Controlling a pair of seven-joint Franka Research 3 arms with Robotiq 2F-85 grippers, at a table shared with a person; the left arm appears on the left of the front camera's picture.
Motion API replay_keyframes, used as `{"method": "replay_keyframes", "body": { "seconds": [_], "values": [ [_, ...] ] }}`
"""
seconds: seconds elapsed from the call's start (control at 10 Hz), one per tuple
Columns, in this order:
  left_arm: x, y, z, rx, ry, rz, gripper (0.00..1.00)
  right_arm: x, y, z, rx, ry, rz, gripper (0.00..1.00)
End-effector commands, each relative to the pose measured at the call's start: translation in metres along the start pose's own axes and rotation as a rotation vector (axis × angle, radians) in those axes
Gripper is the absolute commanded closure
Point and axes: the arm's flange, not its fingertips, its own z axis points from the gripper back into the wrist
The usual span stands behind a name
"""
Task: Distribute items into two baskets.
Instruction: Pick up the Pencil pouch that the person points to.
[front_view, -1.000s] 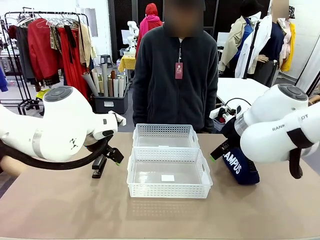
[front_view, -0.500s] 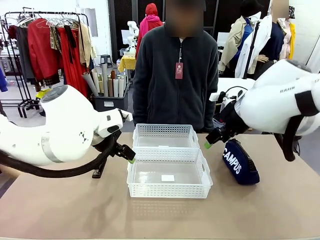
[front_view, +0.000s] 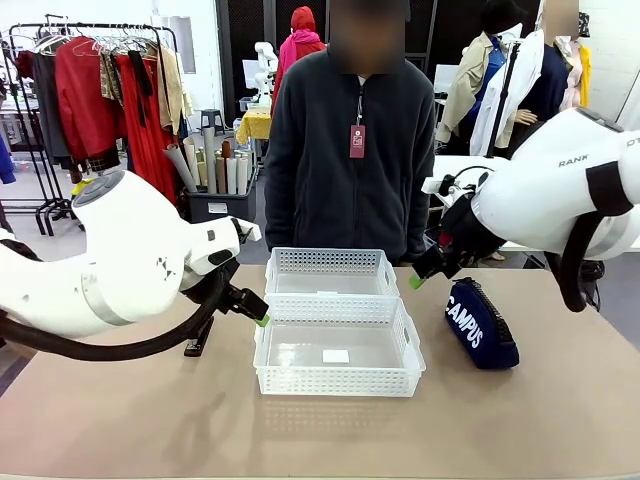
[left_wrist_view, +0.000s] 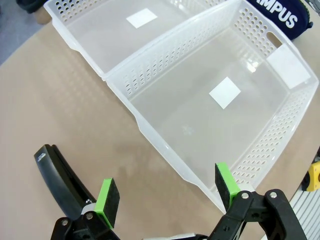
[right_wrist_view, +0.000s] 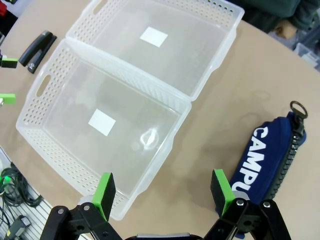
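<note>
**Hovering with both items on the table, baskets empty**

Stapler (front_view: 197, 335): lies on the table (front_view: 120, 420) to the left of the near basket (front_view: 340, 383), apart from it. In the left wrist view it sits just outside one finger, not between the pair.

Pouch (front_view: 480, 322): lies on the table to the right of the near basket, with a gap between. In the right wrist view it is beside one finger, lettering up.

Left gripper (left_wrist_view: 167, 187): fingers spread wide, holding nothing, raised above the near basket's left corner. Right gripper (right_wrist_view: 163, 192): fingers wide apart too, empty, raised between pouch and baskets.

Risks, as I judge them:
- Neither item is centred between fingers; closing from here would catch air or only an edge.
- One left finger hangs over the basket rim. Coming straight down could strike it and shove the basket.
- The baskets touch along one long side, so a knock to one likely shifts the far basket (front_view: 330, 270).
- The pouch looks soft and long; pinched near an end it may sag and snag a rim.

Containers: both baskets hold nothing; each shows a white label on its floor.
</note>
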Motion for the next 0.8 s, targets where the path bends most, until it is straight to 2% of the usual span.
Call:
{"method": "replay_keyframes", "body": {
  "seconds": [0.0,0.4,0.5,0.7],
  "values": [
    [0.003,-0.001,0.002,0.010,-0.002,0.012,0.00,-0.002,0.001,0.002,0.012,0.000,-0.011,0.00],
    [0.000,0.000,-0.001,0.001,0.002,0.000,0.00,0.000,0.002,0.000,-0.001,0.002,0.004,0.00],
    [0.006,0.007,0.006,-0.013,0.120,-0.043,0.00,0.006,0.001,-0.001,0.048,0.010,-0.042,0.00],
    [0.031,0.025,0.020,-0.003,0.244,-0.063,0.00,0.013,-0.002,0.000,0.107,0.029,-0.099,0.00]
  ]
}}
